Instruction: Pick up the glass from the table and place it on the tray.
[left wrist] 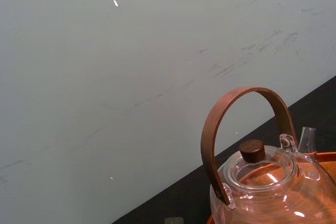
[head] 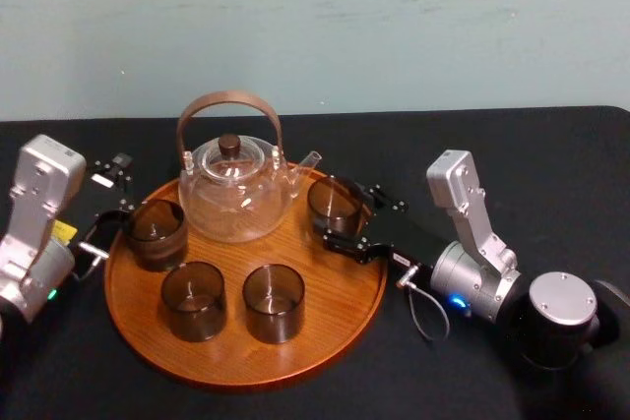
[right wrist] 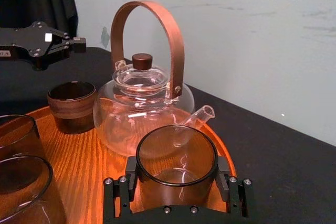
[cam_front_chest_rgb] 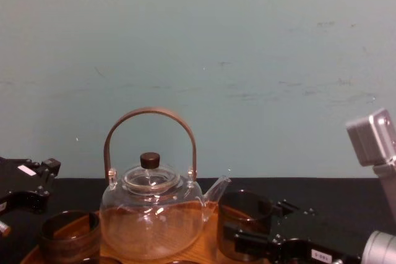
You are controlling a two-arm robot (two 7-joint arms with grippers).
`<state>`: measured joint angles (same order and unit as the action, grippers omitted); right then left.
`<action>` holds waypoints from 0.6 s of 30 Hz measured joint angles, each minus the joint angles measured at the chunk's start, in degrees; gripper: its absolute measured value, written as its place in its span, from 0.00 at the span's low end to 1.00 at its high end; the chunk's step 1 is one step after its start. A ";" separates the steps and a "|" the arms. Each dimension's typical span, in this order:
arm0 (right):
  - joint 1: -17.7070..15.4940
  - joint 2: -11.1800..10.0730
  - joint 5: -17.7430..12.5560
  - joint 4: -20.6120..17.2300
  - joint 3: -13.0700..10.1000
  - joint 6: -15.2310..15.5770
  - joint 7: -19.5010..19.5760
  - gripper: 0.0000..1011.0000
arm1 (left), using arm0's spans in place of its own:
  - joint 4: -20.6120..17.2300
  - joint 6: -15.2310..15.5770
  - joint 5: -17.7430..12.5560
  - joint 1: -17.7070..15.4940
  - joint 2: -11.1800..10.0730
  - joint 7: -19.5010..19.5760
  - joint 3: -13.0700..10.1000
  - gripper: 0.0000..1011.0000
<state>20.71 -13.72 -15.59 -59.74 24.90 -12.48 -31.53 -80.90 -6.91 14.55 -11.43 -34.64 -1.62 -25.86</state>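
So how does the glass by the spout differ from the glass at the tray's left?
The spout glass sits between the right gripper's fingers; the left glass stands free, the closed left gripper beside it. The spout glass is at the tray's right rim, the left glass at its left rim. Both are upright, dark and empty.

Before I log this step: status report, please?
Right gripper shut on glass, tray's right side, beside teapot. Left gripper closed at tray's left rim. Three other glasses clear of it.

A clear glass teapot (head: 236,194) is standing upright, its brown handle (head: 228,98) arching over the lid. Three empty smoky glasses (head: 193,300) are sitting near it, and a scuffed pale wall (head: 394,27) is rising behind.
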 joint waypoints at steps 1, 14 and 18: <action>0.10 0.06 0.04 0.16 0.10 -0.02 -0.04 0.88 | 0.00 0.00 0.00 0.00 0.00 0.00 0.00 0.00; 0.97 0.87 0.60 2.22 1.05 -0.10 -0.09 0.88 | 0.00 0.00 0.00 0.00 0.00 0.00 0.00 0.00; 1.02 0.97 0.97 2.51 1.18 -0.04 0.32 0.88 | 0.00 0.00 0.00 0.00 0.00 0.00 0.00 0.00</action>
<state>21.73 -12.75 -14.62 -57.22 26.07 -12.52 -31.22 -80.90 -6.91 14.55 -11.43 -34.65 -1.62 -25.86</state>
